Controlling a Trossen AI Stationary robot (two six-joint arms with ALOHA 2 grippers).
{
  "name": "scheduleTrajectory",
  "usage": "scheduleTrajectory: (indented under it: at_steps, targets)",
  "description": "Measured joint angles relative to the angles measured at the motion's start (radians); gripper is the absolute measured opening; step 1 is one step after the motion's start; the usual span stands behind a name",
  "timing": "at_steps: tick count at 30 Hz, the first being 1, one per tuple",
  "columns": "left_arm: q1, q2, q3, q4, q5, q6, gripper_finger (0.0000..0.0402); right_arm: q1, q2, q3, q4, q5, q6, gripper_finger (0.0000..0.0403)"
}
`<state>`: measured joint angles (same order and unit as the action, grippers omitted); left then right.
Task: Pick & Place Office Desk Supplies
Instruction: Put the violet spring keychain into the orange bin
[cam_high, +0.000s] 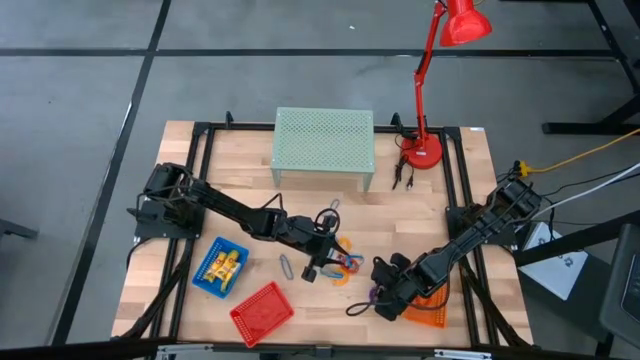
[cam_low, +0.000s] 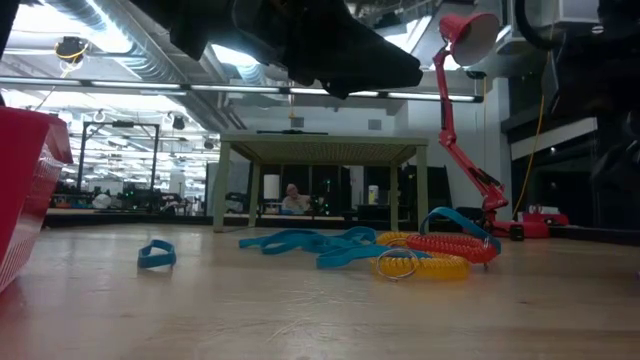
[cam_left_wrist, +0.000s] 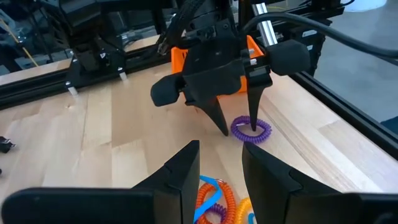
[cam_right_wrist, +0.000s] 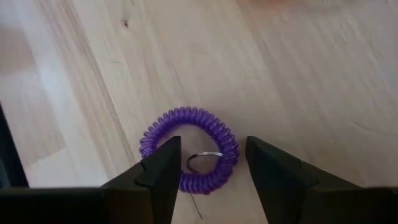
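A purple coil ring (cam_right_wrist: 189, 155) with a small metal ring lies flat on the wooden table near the orange basket (cam_high: 432, 310). My right gripper (cam_right_wrist: 208, 163) points down over it, open, its fingers standing about the coil (cam_left_wrist: 252, 130). A pile of orange, yellow and blue coils and loops (cam_high: 345, 266) lies mid-table. My left gripper (cam_left_wrist: 221, 171) hovers open above that pile with nothing between its fingers. A blue clip loop (cam_low: 156, 254) lies apart from the pile. Yellow pieces sit in the blue basket (cam_high: 205, 278). My right gripper comes at the purple coil from above. One fingertip (cam_left_wrist: 254, 124) stands at the ring's opening and the other (cam_left_wrist: 221, 123) outside it. Whether either finger touches the coil, I cannot tell. The coil lies flat on the table.
A red basket (cam_high: 262, 312) stands at the near edge. A green mesh riser (cam_high: 324, 147) and a red desk lamp (cam_high: 425, 100) stand at the far side. A grey clip (cam_high: 287, 266) lies left of the pile. Black frame rails (cam_high: 460, 190) border the table.
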<state>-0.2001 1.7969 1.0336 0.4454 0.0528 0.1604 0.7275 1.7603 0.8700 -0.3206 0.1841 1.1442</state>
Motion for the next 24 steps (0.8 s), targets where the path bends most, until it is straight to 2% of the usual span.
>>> scheduleTrajectory:
  at_steps: [4,12,24]
  targets:
    - [0.0,0.0,0.0,0.0,0.0,0.001,0.0118,-0.005,-0.003,-0.002,-0.005,-0.008,-0.008,0.0151]
    - [0.01,0.0,0.0,0.0,0.001,0.008,0.0118,-0.006,-0.002,-0.004,-0.027,-0.002,-0.041,0.0017]
    - [0.013,0.0,0.0,0.0,0.002,0.007,0.0118,-0.007,-0.023,-0.009,-0.014,0.036,-0.12,0.0006]
